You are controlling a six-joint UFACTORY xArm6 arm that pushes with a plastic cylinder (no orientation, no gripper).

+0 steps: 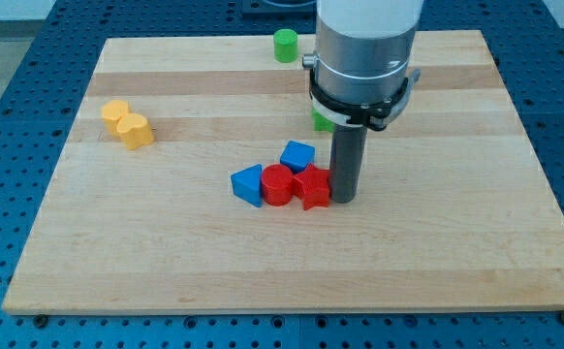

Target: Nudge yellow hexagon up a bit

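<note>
Your rod ends in my tip [345,199], holding nothing, touching the red star block [312,188]. Locate the yellow hexagon [115,112] far toward the view's left; its pointing direction is indiscernible.

1. The yellow hexagon [115,111] lies flat near the worktop's [166,252] left edge, toward the view's top.
2. It touches another yellow block [135,130] at its lower right.

The bench [456,262] is pale wood with lighter and darker grain bands, on a blue perforated base [11,330]. Two yellow blocks [127,123], two green blocks [285,45], two blue blocks [248,184], a red cylinder [278,184], a red star [312,187]. My tip [345,198] is dark grey under a silver housing [364,48].
</note>
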